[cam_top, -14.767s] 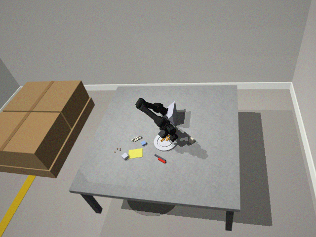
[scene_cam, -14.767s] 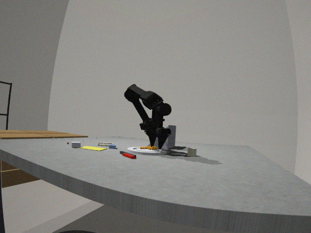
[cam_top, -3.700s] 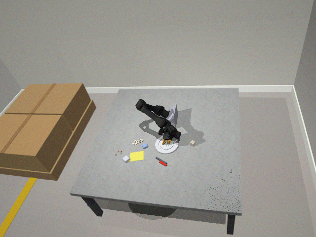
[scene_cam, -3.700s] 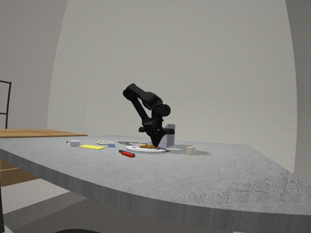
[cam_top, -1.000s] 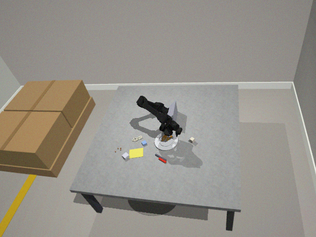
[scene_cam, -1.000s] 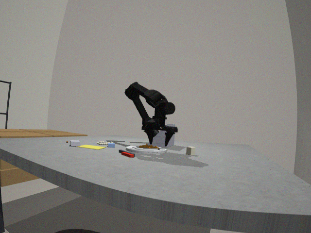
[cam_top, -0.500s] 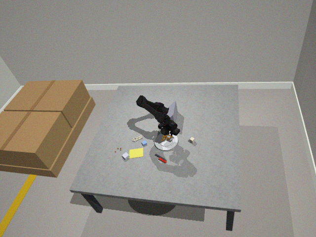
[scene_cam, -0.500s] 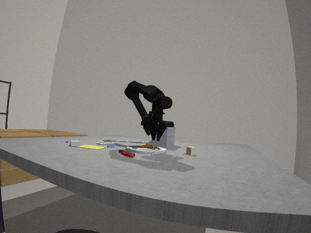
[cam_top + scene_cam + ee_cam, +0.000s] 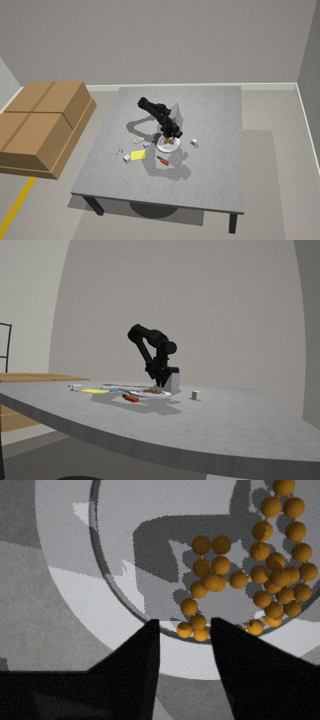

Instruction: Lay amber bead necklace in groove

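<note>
The amber bead necklace (image 9: 169, 139) (image 9: 152, 390) (image 9: 260, 574) lies bunched on the round bead board (image 9: 168, 150) (image 9: 80, 605). Its beads form a dense clump at the right in the wrist view, with a small folded cluster left of it. Part of the strand runs along the groove near the rim closest to the fingers; most beads lie inside the ring. My gripper (image 9: 160, 386) (image 9: 184, 627) is partly open with a narrow gap, just above the board. A few end beads show beyond and between the tips, but none is gripped. The right finger hides part of the strand.
A red and dark tool (image 9: 164, 162) lies in front of the board. A blue block (image 9: 145, 144), pale bead strand (image 9: 138, 140), yellow sheet (image 9: 138, 155) and white block (image 9: 126, 158) are left. A cream block (image 9: 194, 141) stands right, a pale wedge (image 9: 175, 113) behind.
</note>
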Controlling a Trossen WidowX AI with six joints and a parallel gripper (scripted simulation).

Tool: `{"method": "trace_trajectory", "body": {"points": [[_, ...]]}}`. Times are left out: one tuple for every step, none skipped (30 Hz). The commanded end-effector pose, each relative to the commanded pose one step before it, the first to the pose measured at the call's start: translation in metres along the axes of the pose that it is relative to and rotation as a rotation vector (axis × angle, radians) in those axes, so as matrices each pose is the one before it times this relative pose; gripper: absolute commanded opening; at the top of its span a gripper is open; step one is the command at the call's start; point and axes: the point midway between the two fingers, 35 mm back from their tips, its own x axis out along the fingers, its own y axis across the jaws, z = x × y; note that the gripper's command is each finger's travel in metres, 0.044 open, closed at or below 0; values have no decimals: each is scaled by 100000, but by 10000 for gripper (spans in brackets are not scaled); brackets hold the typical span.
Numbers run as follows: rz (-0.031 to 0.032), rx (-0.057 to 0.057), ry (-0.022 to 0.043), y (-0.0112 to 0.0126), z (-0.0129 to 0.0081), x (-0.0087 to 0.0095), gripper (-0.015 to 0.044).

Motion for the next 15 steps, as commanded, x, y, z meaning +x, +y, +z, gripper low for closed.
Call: {"method": "trace_trajectory", "body": {"points": [[-906,-404,-56,-223,29,965,120],[-48,0,2,-13,1,166,120],[-49,0,2,-14,1,166,120],[-50,0,2,-15,0,166,120],[-51,0,2,-15,0,166,120],[-52,0,2,-16,-1,165,120],[-53,0,2,-17,-2,165,120],[-53,0,2,-18,-2,165,120],[-54,0,2,-18,-3,165,120],[-55,0,2,-19,-4,164,120],[-46,0,2,-16,-3,134,120],[-28,0,1,-10,-2,81,120],[-9,0,0,-3,-1,27,120],[0,0,0,0,0,0,120],[0,0,0,0,0,0,120]]}}
